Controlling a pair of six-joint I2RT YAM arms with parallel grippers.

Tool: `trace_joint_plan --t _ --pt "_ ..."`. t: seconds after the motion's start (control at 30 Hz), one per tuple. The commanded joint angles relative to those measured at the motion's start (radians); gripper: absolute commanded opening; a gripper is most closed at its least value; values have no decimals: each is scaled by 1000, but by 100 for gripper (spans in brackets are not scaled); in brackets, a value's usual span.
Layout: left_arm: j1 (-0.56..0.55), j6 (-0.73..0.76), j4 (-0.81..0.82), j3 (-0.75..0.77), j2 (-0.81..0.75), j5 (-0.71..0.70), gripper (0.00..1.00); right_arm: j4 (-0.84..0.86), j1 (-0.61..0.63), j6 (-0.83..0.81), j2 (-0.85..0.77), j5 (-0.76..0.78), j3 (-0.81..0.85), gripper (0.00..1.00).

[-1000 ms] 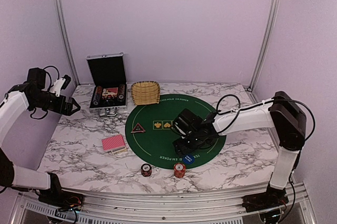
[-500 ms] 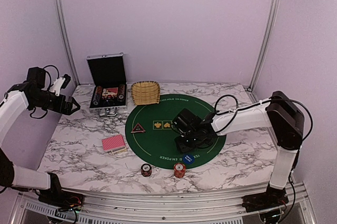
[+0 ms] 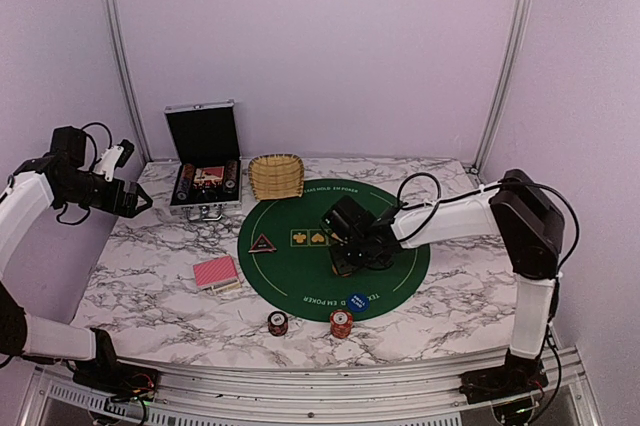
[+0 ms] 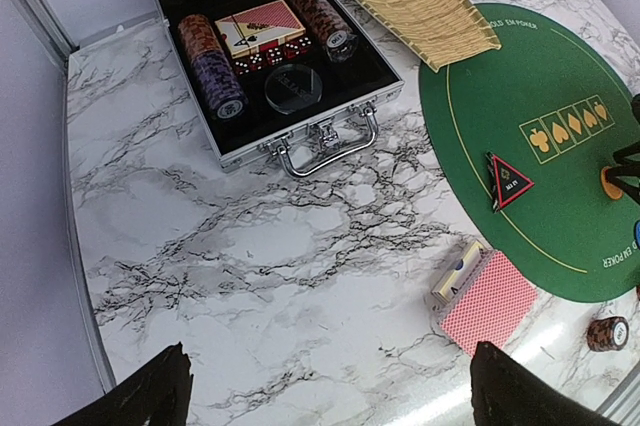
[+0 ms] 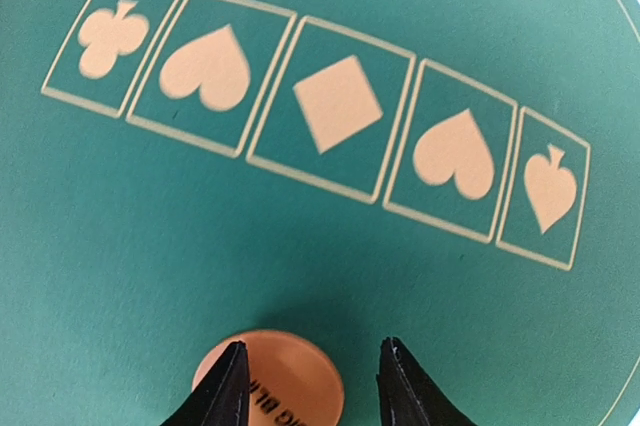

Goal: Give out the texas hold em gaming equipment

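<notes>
My right gripper (image 5: pixel 312 344) hangs low over the green poker mat (image 3: pixel 300 266), jaws partly apart. An orange marker disc (image 5: pixel 290 378) lies flat under them. The left fingertip overlaps the disc and the right fingertip stands clear of its rim. A blue marker disc (image 3: pixel 357 300) lies nearer on the mat, and a dark triangular marker (image 3: pixel 263 243) at its left side. Pinkish-red-backed cards (image 3: pixel 216 272) rest on the marble. Two small chip stacks (image 3: pixel 278 323) (image 3: pixel 341 323) stand by the front edge. My left gripper (image 4: pixel 325 396) is open, high at the far left, holding nothing.
An open silver-edged black case (image 3: pixel 205 176) with chip rolls and cards stands at the back left. A wicker basket (image 3: pixel 276 176) sits beside it. The mat carries a printed row of suit boxes (image 5: pixel 330 121).
My right gripper has slid away from the blue disc towards the mat's centre, and its jaws have narrowed over the orange disc. The left arm has barely moved.
</notes>
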Motion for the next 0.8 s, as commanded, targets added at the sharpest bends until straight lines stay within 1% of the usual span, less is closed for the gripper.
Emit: trace_joint_plan --t 0.0,0.07,0.1,0.17,0.23,0.53,0.77 --pt "2 12 -37 28 -14 15 99 -11 -44 -20 52 4 35 42" --pt "2 17 -40 30 -15 14 99 -9 -67 -23 64 -27 47 43" --pt "2 18 -42 30 -17 14 99 -8 -74 -26 65 -45 52 46" --pt "2 26 -48 30 -20 13 99 2 -75 -32 49 -67 49 59" --pt "2 33 -50 29 -23 11 99 8 -74 -33 26 -84 39 65" --pt "2 38 -51 38 -11 7 99 19 -33 -3 -122 -111 -69 70" --pt "2 32 -54 53 -14 12 99 19 -3 18 -127 -132 -107 72"
